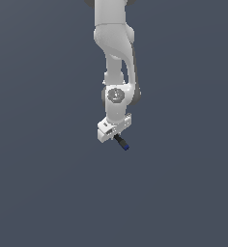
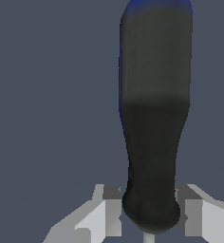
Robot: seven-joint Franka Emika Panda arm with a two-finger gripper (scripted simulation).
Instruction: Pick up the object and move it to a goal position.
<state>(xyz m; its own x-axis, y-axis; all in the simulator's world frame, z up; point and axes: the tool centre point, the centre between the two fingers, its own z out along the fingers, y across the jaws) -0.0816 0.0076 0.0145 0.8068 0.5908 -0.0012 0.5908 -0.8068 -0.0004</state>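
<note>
Gripper [image 2: 149, 216] closed on the screwdriver [image 2: 154, 118] near the handle's narrow end; the handle juts out, blue cap farthest. At frame centre, exterior view, it hangs aloft; such an end-hold may pivot or slip.

The arm [image 1: 117, 58] hangs down the middle of the exterior view, and its gripper [image 1: 111, 129] sits at the lower end. The screwdriver [image 1: 121, 143] is held between the jaws, one on each side of the narrow end of its handle, and it sticks out below the gripper, slanting toward the exterior view's right. The rest of the handle reaches away from the jaws, beyond the fingers [image 2: 195, 213].
</note>
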